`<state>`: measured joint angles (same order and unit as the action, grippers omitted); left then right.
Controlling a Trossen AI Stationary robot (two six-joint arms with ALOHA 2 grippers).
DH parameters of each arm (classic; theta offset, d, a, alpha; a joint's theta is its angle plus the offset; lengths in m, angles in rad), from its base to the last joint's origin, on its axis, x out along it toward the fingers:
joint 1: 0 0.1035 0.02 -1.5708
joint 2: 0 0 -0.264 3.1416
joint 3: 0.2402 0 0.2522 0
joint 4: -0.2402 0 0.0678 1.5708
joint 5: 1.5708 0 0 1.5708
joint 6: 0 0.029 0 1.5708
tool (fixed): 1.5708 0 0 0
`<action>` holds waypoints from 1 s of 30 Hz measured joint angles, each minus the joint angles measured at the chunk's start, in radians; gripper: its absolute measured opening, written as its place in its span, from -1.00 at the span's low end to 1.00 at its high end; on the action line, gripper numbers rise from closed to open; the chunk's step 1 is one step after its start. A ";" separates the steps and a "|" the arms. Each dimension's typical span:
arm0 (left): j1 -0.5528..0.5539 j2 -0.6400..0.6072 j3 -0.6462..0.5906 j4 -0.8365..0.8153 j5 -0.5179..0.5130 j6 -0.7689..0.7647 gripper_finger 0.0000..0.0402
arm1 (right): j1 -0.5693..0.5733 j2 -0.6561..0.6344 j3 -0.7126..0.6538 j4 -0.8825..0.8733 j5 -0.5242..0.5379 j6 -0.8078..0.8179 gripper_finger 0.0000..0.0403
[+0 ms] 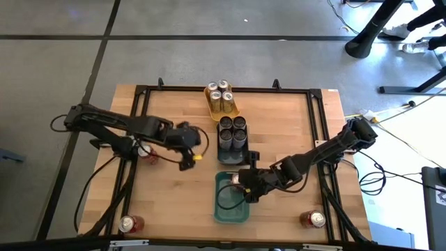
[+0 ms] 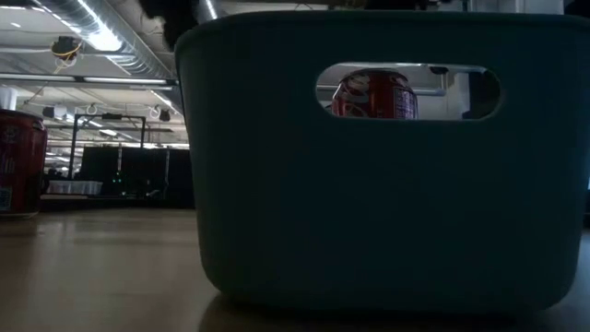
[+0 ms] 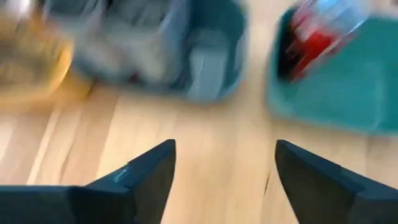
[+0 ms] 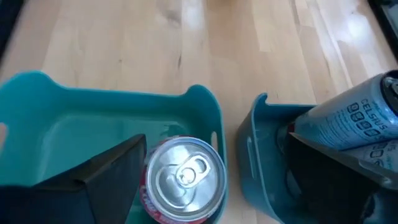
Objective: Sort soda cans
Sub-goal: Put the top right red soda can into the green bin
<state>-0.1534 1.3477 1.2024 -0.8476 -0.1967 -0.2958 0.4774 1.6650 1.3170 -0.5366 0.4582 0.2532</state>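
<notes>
Wooden worktop carries three trays in a row, apparently one per colour: gold soda cans at the far end, dark cans in the middle. A red can stands upright in the near teal tray, framed by the wide-open right hand, seemingly just released. The left hand, open and empty, is moving quickly beside the middle tray; three red cans wait outside.

From overhead we look straight down on the whole table. Our low camera sits at tabletop level, pressed close against the teal tray. Each wrist camera looks down past its own fingers from nearby; all four views share that tray.
</notes>
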 joint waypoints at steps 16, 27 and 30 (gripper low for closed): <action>0.034 -0.149 0.066 -0.415 -0.001 -0.329 0.41 | 0.000 0.000 -0.071 0.032 0.014 0.013 0.88; 0.006 -0.155 0.066 -0.523 -0.001 -0.326 0.52 | 0.000 0.000 -0.071 0.037 0.014 0.014 0.88; -0.008 -0.155 0.065 -0.542 -0.001 -0.332 0.64 | 0.000 0.000 -0.071 0.039 0.014 0.014 0.88</action>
<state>-0.1617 1.1923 1.2678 -1.3893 -0.1980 -0.6273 0.4774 1.6653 1.2465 -0.4976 0.4717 0.2668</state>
